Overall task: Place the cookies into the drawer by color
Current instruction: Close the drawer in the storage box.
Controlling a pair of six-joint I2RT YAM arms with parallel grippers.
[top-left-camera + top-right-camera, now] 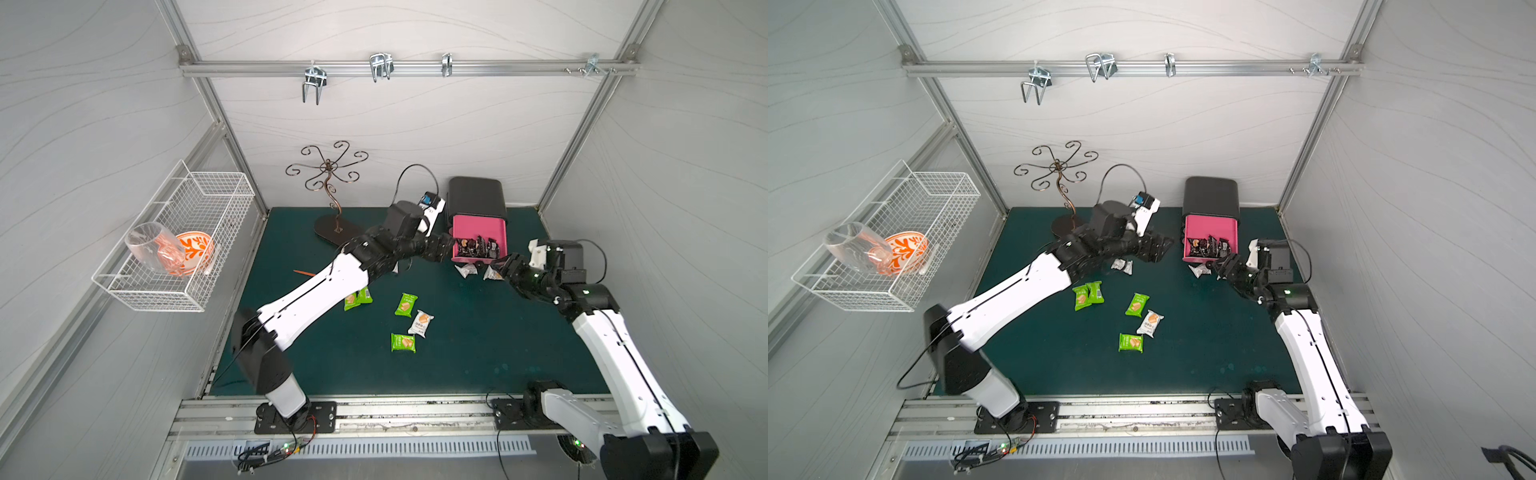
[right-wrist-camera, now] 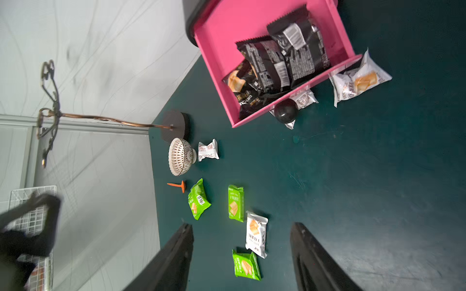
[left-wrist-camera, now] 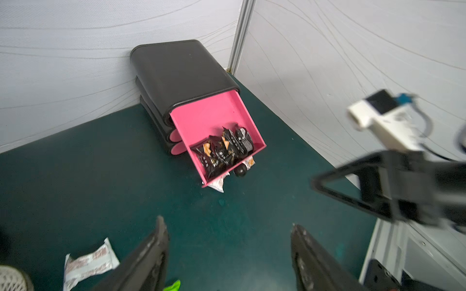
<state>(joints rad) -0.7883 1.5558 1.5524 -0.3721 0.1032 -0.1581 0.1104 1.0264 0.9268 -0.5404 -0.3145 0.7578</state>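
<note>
**Black packets in the top drawer; both grippers open and empty**

You have the left gripper (image 3: 228, 223) spread open with nothing between its jaws, held above the desk (image 1: 478, 357) just beside the pulled-out top drawer (image 1: 478, 226); the right gripper (image 2: 241, 226) is also open and empty, near that drawer's front on the other side. The black chest (image 1: 477, 195) stands against the back wall, its hot-pink top drawer drawn out and holding several black packets (image 1: 476, 247) heaped at the front end; the two drawers below are pushed in. Two white packets (image 2: 360, 80) lie on the desk at the drawer's front, one partly under its round black knob (image 2: 285, 114). Mid-desk, four green packets (image 1: 406, 304) lie loose, two of them touching, with a lone white packet (image 1: 420, 323) between two of the green; a silver-white packet (image 1: 1122, 266) lies under your left arm, beside a patterned white bowl (image 2: 180, 156) and an orange peg (image 2: 177, 186). A copper stand (image 1: 332, 183) rises at the back; a wire basket (image 1: 183, 237) on the left wall holds a glass (image 1: 151, 249) and an orange bowl (image 1: 195, 249).
</note>
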